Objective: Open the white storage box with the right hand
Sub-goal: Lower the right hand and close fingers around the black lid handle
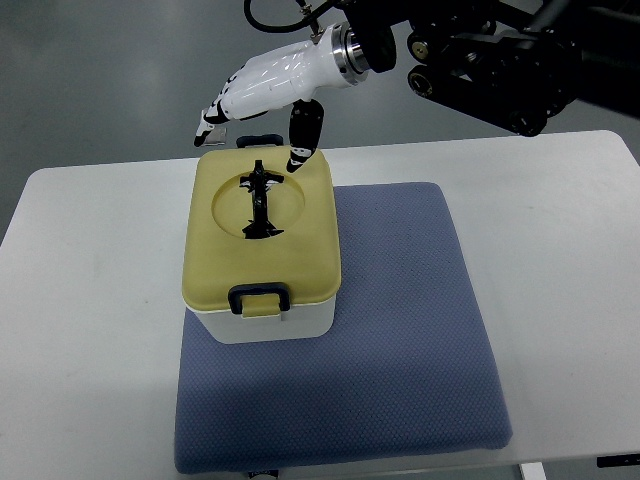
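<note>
Storage box [262,318] with a white body and a pale yellow lid [305,250] sits on the left half of a blue-grey mat [410,330], which lies on a white desk [560,260]; the mat probably keeps the box from sliding when the lid is worked. The lid is down. A dark-framed latch [260,298] is folded against the near edge, and a matching one [257,139] shows at the far edge, so both likely need releasing before the lid lifts. A black folding handle [259,200] lies flat in the round recess on top.

In the top view, the right hand [262,100] reaches in from the upper right on a black arm and hovers over the far edge of the box. Its white fingers [212,118] are extended and loose, grasping nothing, while the dark thumb [303,135] points down with its tip at the lid's far rim. That posture suits reaching for the black handle. The left arm does not appear.
</note>
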{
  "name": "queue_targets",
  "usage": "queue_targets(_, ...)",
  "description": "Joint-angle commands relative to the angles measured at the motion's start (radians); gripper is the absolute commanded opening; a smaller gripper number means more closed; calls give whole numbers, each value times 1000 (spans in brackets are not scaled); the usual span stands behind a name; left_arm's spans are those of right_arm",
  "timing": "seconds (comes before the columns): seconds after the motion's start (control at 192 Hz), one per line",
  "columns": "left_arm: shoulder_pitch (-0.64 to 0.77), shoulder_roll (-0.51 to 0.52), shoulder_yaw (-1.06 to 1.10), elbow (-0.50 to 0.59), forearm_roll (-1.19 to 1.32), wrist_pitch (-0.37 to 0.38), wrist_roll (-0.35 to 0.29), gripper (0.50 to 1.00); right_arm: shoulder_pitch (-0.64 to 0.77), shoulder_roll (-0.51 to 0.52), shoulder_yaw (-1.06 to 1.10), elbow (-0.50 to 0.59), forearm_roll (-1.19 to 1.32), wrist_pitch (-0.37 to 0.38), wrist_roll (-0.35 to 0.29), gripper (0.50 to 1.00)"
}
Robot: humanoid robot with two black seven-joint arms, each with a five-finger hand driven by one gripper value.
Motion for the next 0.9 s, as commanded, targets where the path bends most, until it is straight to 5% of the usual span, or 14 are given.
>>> queue_targets(0.0, 0, 0, 0, 0, 0, 0, 0, 1000, 6, 1, -17, 1, -35, -12, 23, 891)
queue_targets(0.896, 0, 0, -3, -8, 0, -1, 0, 1000, -22, 59, -69, 12, -51, -35, 43, 756)
